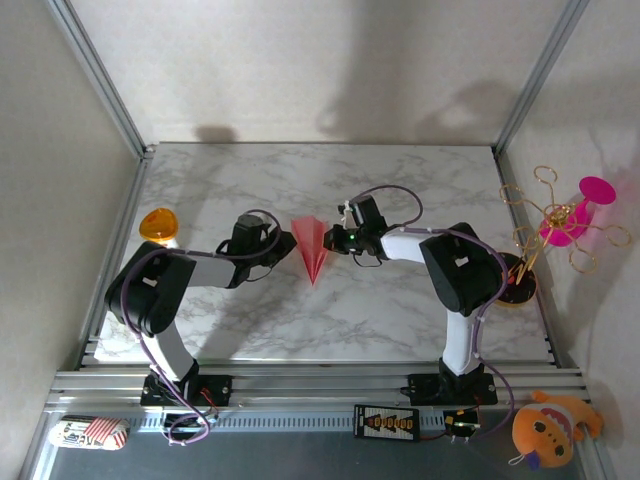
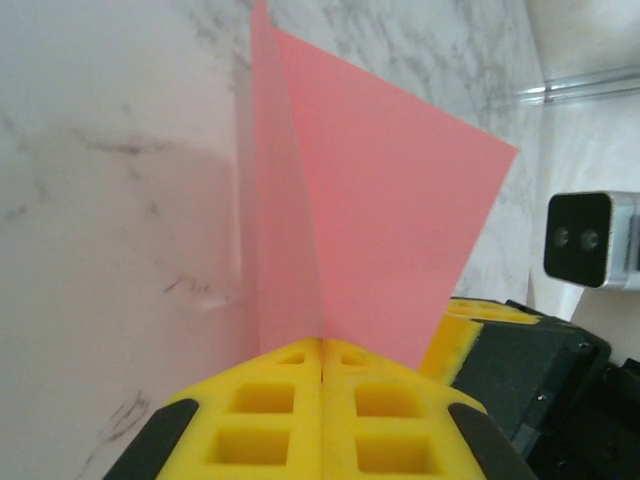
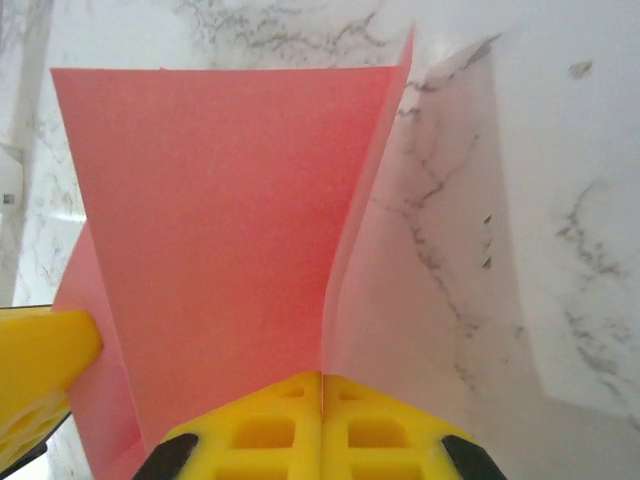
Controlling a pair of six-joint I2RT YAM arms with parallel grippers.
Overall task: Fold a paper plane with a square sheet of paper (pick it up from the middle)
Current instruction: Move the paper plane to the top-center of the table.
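Care with the two pinches is what this step calls for. The paper plane (image 1: 312, 248) is found at the middle of the worktop (image 1: 420, 180), its nose pointing to 6 o'clock in the top view and its broad tail toward 12. The left hand (image 1: 277, 250) is closed on it from 9 o'clock and the right hand (image 1: 337, 240) from 3 o'clock. In each wrist view the yellow pads (image 2: 280, 400) are seen pressed together with a pink flap pinched in the seam between them. The step is judged to be the parting or creasing of the two wings about the centre fold. It is best done with both pulls matched and gentle, so that the thin paper is not torn at the pads, and with the centre crease held straight between the hands. Whether the keel rests on the marble cannot be told.
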